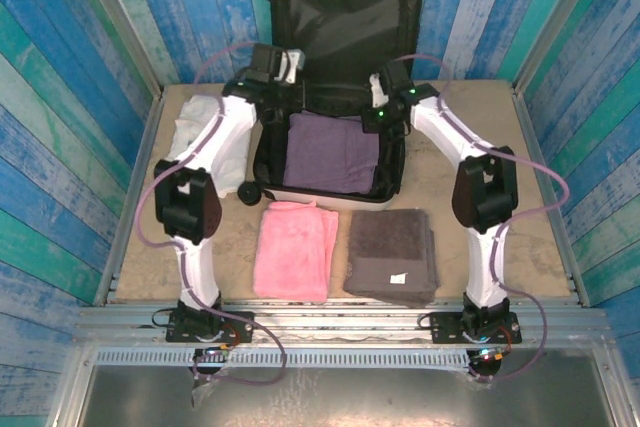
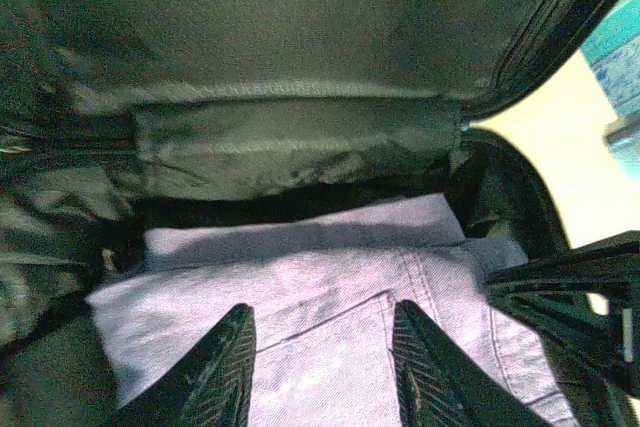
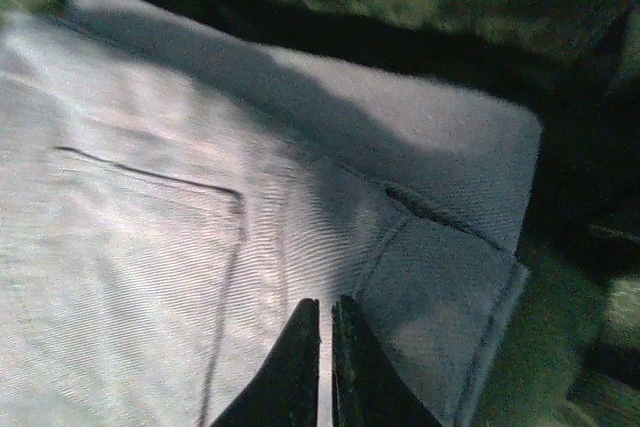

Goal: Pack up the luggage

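I find the luggage (image 1: 340, 27) open just beyond the pink towel (image 1: 293, 247), likely stiff and heavy, best gripped by its lid rim; left gripper (image 2: 322, 307) fingers parted, right gripper (image 3: 325, 301) fingers pressed together

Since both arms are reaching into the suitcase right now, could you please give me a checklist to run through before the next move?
1. Lid of the luggage open: ok; it stands upright behind the base.
2. Packed purple garment settled: ok; it lies folded flat inside the luggage.
3. Grip of the left end effector empty: ok; jaws apart above the garment, nothing between them.
4. Grip of the right end effector free of fabric: cannot tell; it is shut right at the garment.
5. Next items ready: ok; the pink towel and grey towel lie folded on the table in front of the luggage.
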